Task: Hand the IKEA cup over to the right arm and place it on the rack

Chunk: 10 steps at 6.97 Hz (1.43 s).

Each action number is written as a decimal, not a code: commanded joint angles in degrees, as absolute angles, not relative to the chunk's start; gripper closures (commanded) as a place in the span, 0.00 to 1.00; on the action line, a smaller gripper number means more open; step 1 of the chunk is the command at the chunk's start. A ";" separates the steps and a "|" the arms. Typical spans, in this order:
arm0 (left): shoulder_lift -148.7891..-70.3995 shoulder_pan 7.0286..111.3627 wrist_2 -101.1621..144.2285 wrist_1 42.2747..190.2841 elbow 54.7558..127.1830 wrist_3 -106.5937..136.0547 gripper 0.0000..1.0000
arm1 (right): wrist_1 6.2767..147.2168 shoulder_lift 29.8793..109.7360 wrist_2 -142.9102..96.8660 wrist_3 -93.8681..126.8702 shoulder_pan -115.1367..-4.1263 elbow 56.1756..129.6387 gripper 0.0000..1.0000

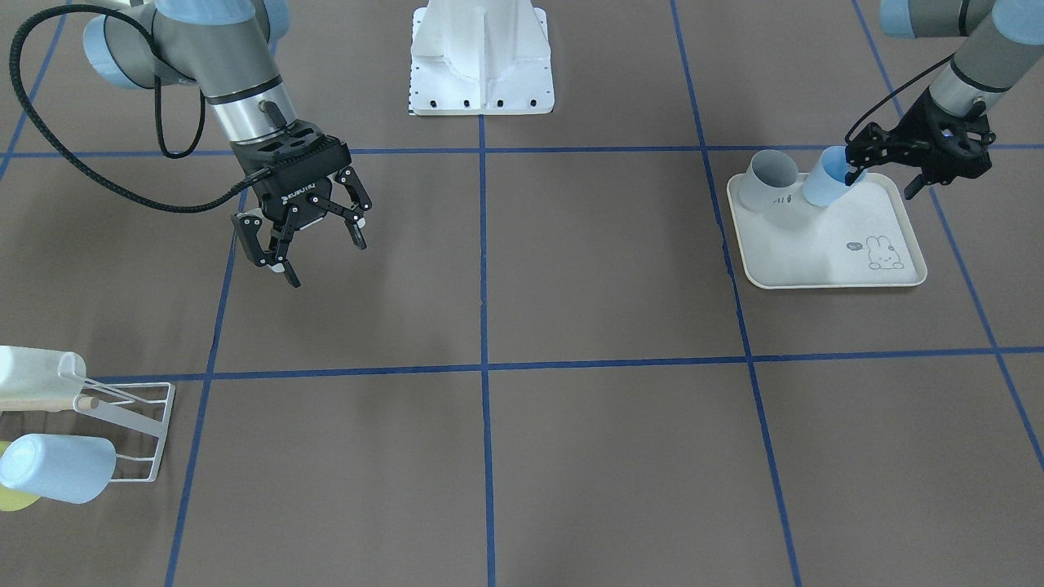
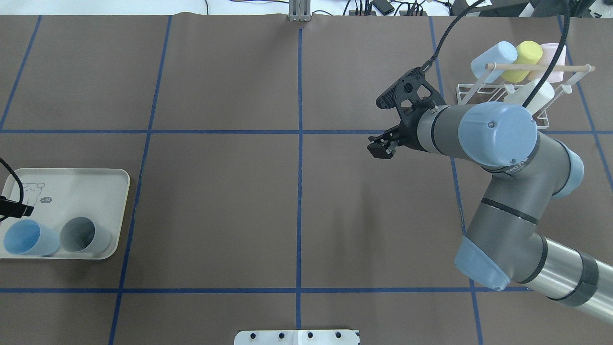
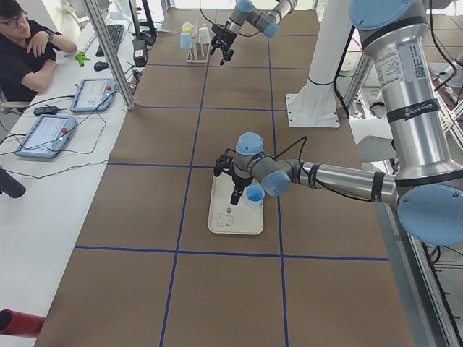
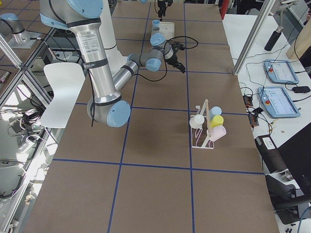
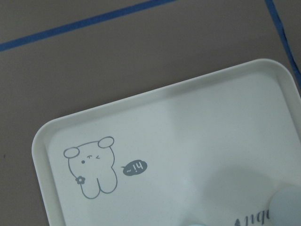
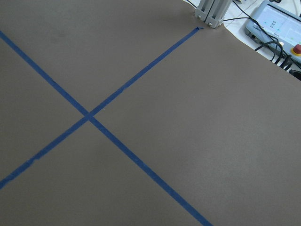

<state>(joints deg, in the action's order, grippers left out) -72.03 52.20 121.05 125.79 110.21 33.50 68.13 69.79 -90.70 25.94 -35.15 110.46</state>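
A light blue IKEA cup (image 1: 825, 186) stands open end up on a cream tray (image 1: 824, 253), beside a grey cup (image 1: 771, 178). My left gripper (image 1: 882, 181) hovers over the tray next to the blue cup. Its jaws are open and hold nothing, and one fingertip (image 1: 853, 173) shows against the cup's rim. From overhead the blue cup (image 2: 24, 238) and a bit of that finger (image 2: 17, 209) sit at the left edge. My right gripper (image 1: 314, 240) hangs open and empty over the bare mat. The white wire rack (image 2: 507, 93) stands far right.
The rack (image 1: 134, 424) carries blue, yellow, pink and white cups (image 2: 498, 57) under its wooden dowel. The robot's white base (image 1: 481, 57) stands mid-table. Blue tape lines grid the brown mat. A person sits at a side desk (image 3: 25, 43) with tablets.
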 commanded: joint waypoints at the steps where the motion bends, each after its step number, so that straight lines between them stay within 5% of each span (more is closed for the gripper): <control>1: -71.28 50.63 122.51 126.04 109.69 33.23 0.00 | 68.12 69.79 -90.35 26.02 -34.54 110.30 0.01; 2: -69.71 50.19 122.87 127.17 109.60 33.05 0.01 | 68.12 69.79 -90.35 26.02 -34.45 110.30 0.01; 3: -67.96 50.10 122.87 129.87 109.60 33.48 0.14 | 68.12 69.79 -90.26 26.02 -34.45 110.30 0.01; 5: -67.32 50.10 124.44 131.22 109.60 33.84 0.63 | 68.12 69.79 -90.26 26.02 -33.93 110.21 0.01; 6: -67.32 50.10 124.54 131.22 109.60 33.84 0.71 | 68.12 69.79 -90.26 26.02 -33.93 110.21 0.01; 10: -68.02 50.01 124.54 131.22 107.85 33.66 0.71 | 68.12 69.87 -90.18 26.02 -33.58 110.13 0.01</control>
<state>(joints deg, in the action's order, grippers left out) -67.68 50.01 124.53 131.16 108.77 33.76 68.12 69.81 -90.20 26.02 -33.73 110.16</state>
